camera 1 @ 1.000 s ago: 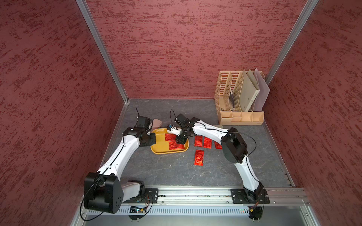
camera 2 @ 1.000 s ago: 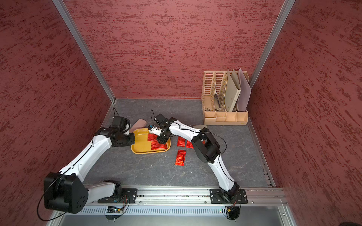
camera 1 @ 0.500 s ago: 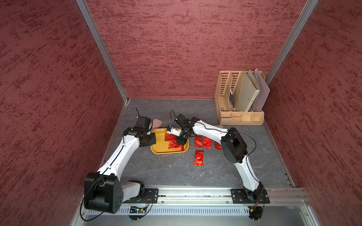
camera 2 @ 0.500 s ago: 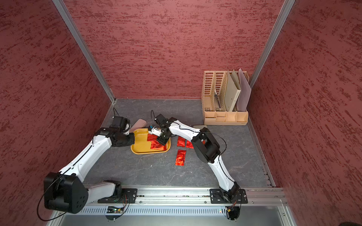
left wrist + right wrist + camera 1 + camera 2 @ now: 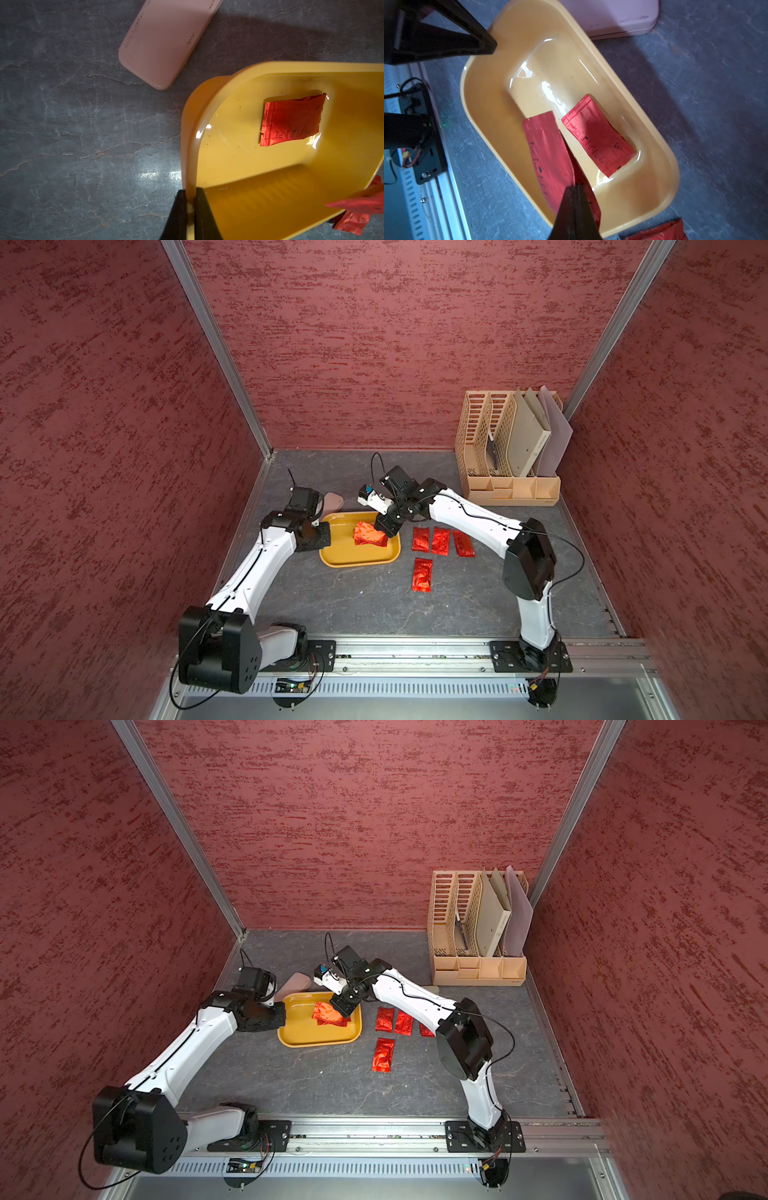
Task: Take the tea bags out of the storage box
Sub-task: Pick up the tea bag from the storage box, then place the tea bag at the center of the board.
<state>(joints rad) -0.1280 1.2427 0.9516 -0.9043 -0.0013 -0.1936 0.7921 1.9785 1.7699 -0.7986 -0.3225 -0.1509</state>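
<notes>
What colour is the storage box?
Mustard yellow; the storage box shows best in the right wrist view.

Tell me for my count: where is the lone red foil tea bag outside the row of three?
In both top views the tea bag lies on the grey table, nearer the robot than that row, right of the yellow plastic tray.

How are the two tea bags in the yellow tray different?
The pinched tea bag slants up; the loose tea bag lies flat in the yellow tray. The right gripper is shut on the pinched tea bag; nothing holds the loose tea bag. Both are red foil.
</notes>
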